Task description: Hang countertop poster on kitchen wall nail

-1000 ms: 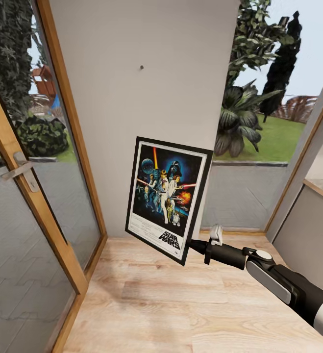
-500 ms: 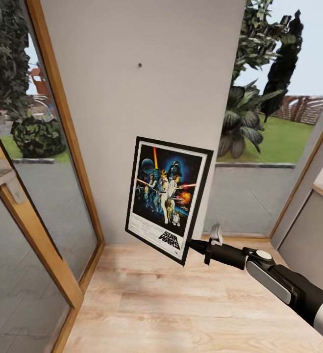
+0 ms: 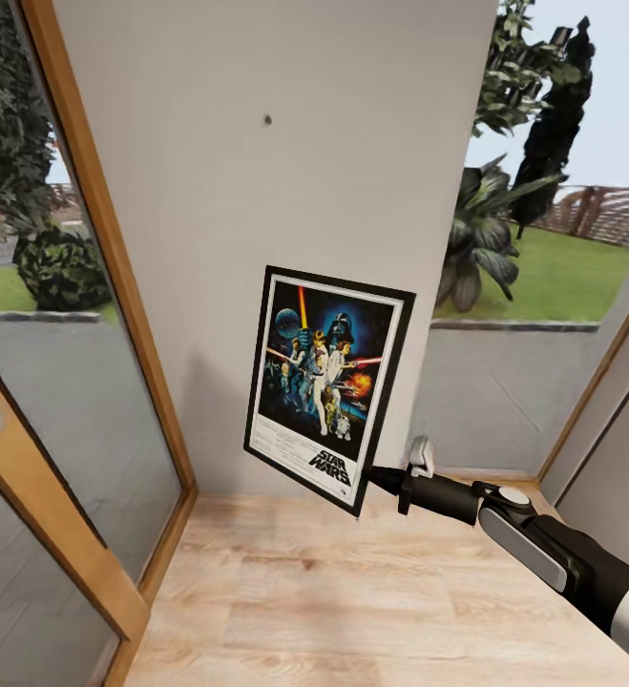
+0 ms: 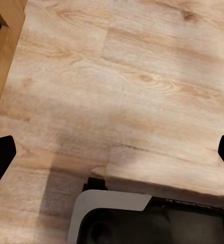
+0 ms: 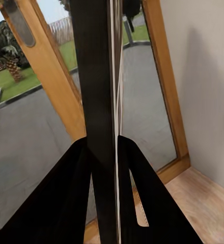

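**A:** Head view first. You've got the poster (image 3: 328,386) up in the air, pinched at its lower right corner by the right gripper (image 3: 379,479), face toward you, tilted a little with the top leaning right. It's in front of the pale wall panel (image 3: 285,191), and the wall nail (image 3: 267,120) is a small dark dot well above the frame's top edge and a bit to its left.

**B:** So what do you need here?

**A:** Height, mostly. You want the top edge of the frame above that nail, then straighten the tilt, ease it flat to the wall and lower it on. Holding by one bottom corner, the frame will likely want to swing, so I'd go slowly.

**B:** Left wrist view?

**A:** Wooden floor (image 4: 122,86) below, and the robot's own base (image 4: 152,218) at the edge. The left gripper's dark fingertips (image 4: 0,157) sit far apart at either side with nothing between them, so you have a free hand if the frame needs steadying.

**B:** And the right wrist view?

**A:** You're looking straight along the poster's edge (image 5: 99,76), a dark vertical band. Both black fingers (image 5: 71,188) press on it from either side, a firm-looking pinch. Behind is the wood-framed glass door (image 5: 46,81); mind it as you turn.
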You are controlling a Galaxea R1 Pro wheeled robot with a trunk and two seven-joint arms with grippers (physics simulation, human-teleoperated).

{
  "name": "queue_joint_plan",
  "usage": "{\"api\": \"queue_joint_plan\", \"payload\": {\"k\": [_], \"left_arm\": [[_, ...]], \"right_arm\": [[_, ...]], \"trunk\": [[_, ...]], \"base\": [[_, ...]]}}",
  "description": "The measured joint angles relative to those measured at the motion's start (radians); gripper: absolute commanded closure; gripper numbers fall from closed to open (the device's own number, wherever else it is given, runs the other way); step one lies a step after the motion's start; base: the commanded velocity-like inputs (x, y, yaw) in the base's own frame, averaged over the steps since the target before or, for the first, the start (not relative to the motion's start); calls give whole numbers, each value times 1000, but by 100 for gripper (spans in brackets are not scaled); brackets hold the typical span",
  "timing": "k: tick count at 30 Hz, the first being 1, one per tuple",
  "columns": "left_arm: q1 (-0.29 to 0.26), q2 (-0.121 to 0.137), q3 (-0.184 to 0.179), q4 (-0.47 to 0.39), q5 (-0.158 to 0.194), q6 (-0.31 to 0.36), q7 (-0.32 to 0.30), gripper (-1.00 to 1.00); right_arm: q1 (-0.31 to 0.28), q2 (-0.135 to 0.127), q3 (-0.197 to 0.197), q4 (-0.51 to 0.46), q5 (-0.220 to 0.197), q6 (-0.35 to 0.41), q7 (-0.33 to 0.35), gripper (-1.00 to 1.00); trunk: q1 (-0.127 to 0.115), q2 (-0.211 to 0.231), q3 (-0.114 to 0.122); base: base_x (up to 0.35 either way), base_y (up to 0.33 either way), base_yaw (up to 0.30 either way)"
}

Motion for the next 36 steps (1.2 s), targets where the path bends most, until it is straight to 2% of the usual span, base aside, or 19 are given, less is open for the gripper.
{"api": "queue_joint_plan", "payload": {"k": [6,8,14,21,23,25,26,27,28,29,31,32,34,36], "left_arm": [[0,0,0,0,0,0,0,-100],[0,15,5,2,4,-2,-1,-100],[0,21,5,93,5,-103,0,-100],[0,21,4,105,6,-116,0,-100],[0,22,4,106,6,-117,0,-100],[0,22,4,107,6,-118,0,-100],[0,22,4,107,6,-118,-1,-100],[0,22,4,107,5,-118,-1,-100],[0,22,4,107,6,-118,0,-100],[0,22,4,107,5,-119,0,-100],[0,22,4,107,6,-119,0,-100],[0,22,3,107,5,-119,0,-100],[0,22,3,107,6,-119,0,-100],[0,22,2,107,5,-119,0,-100]], "right_arm": [[0,0,0,0,0,0,1,100],[0,0,0,0,0,2,0,100],[0,0,-5,-2,0,10,4,100],[-6,0,-13,-7,0,60,7,100],[-14,0,-32,-16,0,130,9,100],[-37,0,-108,-63,1,248,12,100],[-47,0,-122,-74,7,279,13,100],[-68,-1,-143,-92,10,333,14,100],[-142,-1,-168,-117,33,462,17,100],[-180,-1,-173,-121,14,483,17,100],[-222,-1,-176,-123,21,523,18,100],[-285,0,-178,-125,22,571,22,100],[-329,0,-178,-125,21,600,39,100],[-367,-1,-179,-126,19,629,100,100]], "trunk": [[0,0,0],[0,0,0],[1,0,0],[1,0,0],[1,0,0],[1,0,0],[1,0,0],[1,0,0],[1,0,0],[0,0,0],[1,0,0],[1,0,0],[1,0,0],[0,0,0]], "base": [[231,0,0],[8,0,0],[2,0,0],[0,0,0],[0,0,0],[0,0,0],[0,0,0],[0,0,0],[0,0,0],[0,0,0],[0,0,0],[0,0,0],[0,0,0],[0,0,0]]}}
